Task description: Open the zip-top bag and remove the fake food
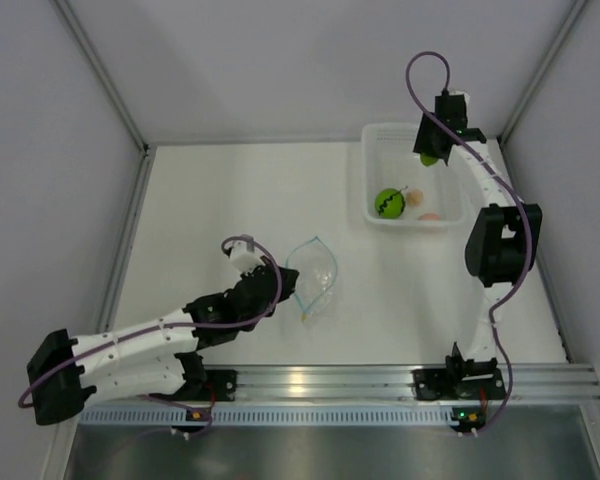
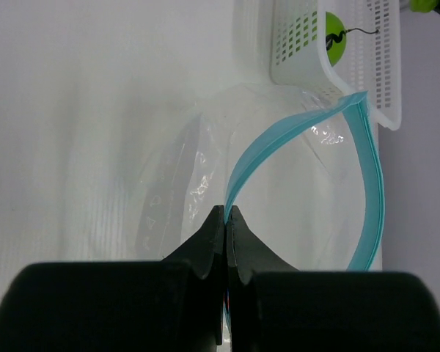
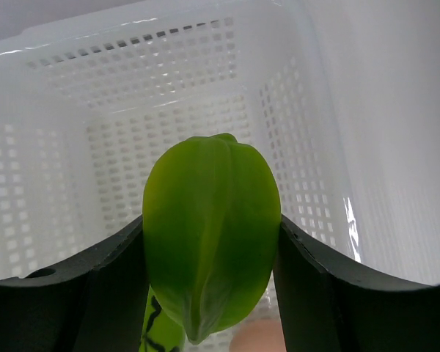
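The left gripper pinched the clear zip-top bag; the right gripper clamped the lime-green oval toy over the white basket, release seemingly next.

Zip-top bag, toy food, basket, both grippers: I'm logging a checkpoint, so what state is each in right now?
zip-top bag: open, zip strip parted into a wide loop.
left gripper: shut on the bag's zip strip.
right gripper: shut on the lime-green oval, above the basket.
lime-green oval: held, out of the bag.
green ball: resting in the basket.
peach piece: resting in the basket.
basket: upright, open-topped.
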Robot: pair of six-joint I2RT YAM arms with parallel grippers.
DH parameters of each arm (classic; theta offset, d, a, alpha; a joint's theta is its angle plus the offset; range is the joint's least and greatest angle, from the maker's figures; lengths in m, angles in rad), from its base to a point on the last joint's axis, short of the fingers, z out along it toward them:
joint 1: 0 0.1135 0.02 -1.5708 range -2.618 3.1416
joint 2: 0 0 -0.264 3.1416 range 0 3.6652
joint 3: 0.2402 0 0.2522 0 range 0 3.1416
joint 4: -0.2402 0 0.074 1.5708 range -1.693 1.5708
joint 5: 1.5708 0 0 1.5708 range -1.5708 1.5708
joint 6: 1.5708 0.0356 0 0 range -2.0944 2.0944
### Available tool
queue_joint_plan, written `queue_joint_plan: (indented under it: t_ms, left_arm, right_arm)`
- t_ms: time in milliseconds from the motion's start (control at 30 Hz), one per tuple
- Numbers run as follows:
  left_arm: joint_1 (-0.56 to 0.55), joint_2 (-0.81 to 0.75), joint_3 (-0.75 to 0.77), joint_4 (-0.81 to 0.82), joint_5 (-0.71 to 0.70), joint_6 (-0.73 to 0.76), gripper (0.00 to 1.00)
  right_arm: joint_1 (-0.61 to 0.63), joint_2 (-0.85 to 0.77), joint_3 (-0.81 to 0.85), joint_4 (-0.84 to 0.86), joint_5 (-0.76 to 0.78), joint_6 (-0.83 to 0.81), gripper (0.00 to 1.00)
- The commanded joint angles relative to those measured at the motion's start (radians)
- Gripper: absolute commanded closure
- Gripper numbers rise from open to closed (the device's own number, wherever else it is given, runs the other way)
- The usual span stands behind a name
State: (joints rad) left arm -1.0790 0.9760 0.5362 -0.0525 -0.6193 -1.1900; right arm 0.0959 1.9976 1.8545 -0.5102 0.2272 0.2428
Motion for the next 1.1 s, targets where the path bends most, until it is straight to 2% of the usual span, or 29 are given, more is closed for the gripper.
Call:
queue_joint_plan:
  t_ms: [0,167,200,267,467,633,767,900,967,1067]
  left_arm:
    - [0.031,-0.060,0.077,-0.104,-0.025,0.108,1.00]
    - [0.074,-0.161,0.102,-0.167,-0.019,0.171,1.00]
    - [0.079,-0.175,0.105,-0.188,-0.020,0.181,1.00]
    - [0.096,-0.206,0.117,-0.228,-0.031,0.202,1.00]
    - [0.221,-0.226,0.179,-0.305,0.033,0.283,1.00]
    - [0.370,-0.090,0.349,-0.430,0.069,0.387,1.00]
    - [0.448,0.027,0.479,-0.523,0.046,0.457,1.00]
    - [0.493,0.125,0.541,-0.530,0.024,0.504,1.00]
    - [0.507,0.174,0.597,-0.555,-0.031,0.529,1.00]
    - [0.516,0.286,0.680,-0.598,-0.112,0.576,1.00]
  right_arm:
    - [-0.024,0.081,0.112,-0.021,-0.011,-0.046,0.60]
    - [-0.032,0.167,0.173,-0.037,-0.020,-0.054,0.46]
    - [-0.033,0.170,0.163,-0.036,-0.025,-0.047,0.27]
    - [-0.033,0.165,0.155,-0.031,-0.043,-0.037,0.17]
    - [-0.033,0.097,0.146,-0.047,-0.038,-0.022,0.10]
    - [-0.032,-0.071,0.034,-0.041,-0.089,0.026,0.10]
    - [-0.028,-0.299,-0.176,-0.033,-0.161,0.061,0.09]
    - [-0.025,-0.523,-0.412,0.022,-0.337,0.070,0.06]
    - [-0.021,-0.671,-0.554,0.056,-0.367,0.087,0.01]
    - [-0.009,-0.857,-0.690,0.090,-0.402,0.105,0.01]
